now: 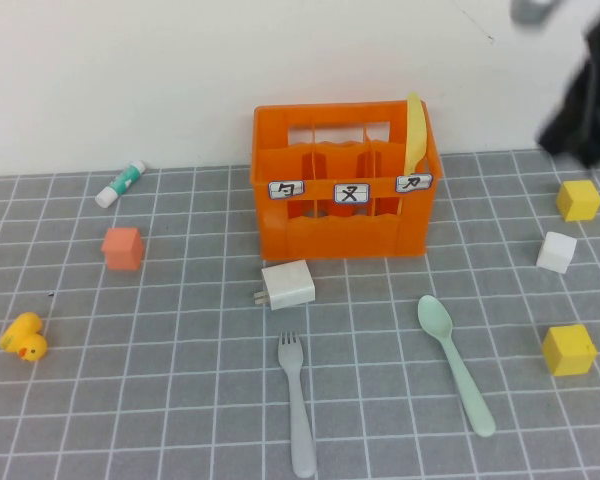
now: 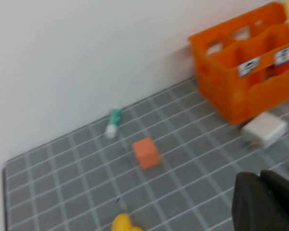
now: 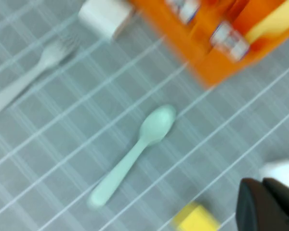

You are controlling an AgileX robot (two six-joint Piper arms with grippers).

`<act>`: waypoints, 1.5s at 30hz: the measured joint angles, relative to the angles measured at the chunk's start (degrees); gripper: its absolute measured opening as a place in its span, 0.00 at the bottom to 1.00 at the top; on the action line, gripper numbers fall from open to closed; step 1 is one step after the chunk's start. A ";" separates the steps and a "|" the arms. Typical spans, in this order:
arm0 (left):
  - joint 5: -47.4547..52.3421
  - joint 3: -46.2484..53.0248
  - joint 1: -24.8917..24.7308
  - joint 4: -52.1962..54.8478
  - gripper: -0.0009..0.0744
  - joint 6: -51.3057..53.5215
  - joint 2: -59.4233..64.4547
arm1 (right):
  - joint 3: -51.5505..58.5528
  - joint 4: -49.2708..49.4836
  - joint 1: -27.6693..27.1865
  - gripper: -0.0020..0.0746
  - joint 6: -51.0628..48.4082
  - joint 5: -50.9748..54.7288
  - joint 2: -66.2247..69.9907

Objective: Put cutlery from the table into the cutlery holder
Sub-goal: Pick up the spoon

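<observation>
Mint-green plastic spoon [image 1: 454, 373], light, stiff and slick, lies at five o'clock of the orange slatted holder [image 1: 345, 215]; pinch its handle mid-length. Right gripper [image 3: 267, 202] hovers at the holder's two o'clock and left gripper [image 2: 265, 199] toward its eight o'clock, both with jaws pressed together, empty.

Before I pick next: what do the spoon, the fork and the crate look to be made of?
Spoon: likely plastic, matte mint, no metallic glint. Fork: probably plastic too, dull flat grey. Cutlery holder: moulded orange plastic, slatted walls, slight sheen. Right gripper shut above the spoon; left gripper shut, away.
</observation>
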 joint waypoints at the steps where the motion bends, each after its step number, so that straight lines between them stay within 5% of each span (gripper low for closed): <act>1: 0.08 0.94 0.00 2.06 0.01 -1.29 -0.11 | 3.22 -0.11 0.12 0.02 0.58 -0.69 -1.42; 9: 0.29 12.70 0.00 9.49 0.01 -6.37 -1.56 | 28.45 -0.22 1.01 0.02 2.97 -13.03 -7.79; 18: -7.07 17.51 0.00 9.90 0.01 -10.29 -1.56 | 35.16 2.14 4.30 0.04 1.05 -28.30 -2.22; 21: -7.57 17.51 0.00 10.14 0.01 -10.57 -1.56 | 34.50 3.15 4.33 0.17 0.69 -30.04 1.22; 26: -7.57 18.33 0.00 10.83 0.01 -10.70 -1.56 | 33.38 4.04 4.42 0.57 2.22 -30.48 6.32; 28: -7.57 19.21 0.00 11.33 0.01 -10.70 -1.56 | 33.38 4.32 4.42 0.63 3.52 -30.48 8.07; 45: -8.41 19.84 0.00 12.01 0.01 -12.11 -1.56 | 33.38 4.80 4.56 0.62 3.72 -38.45 15.57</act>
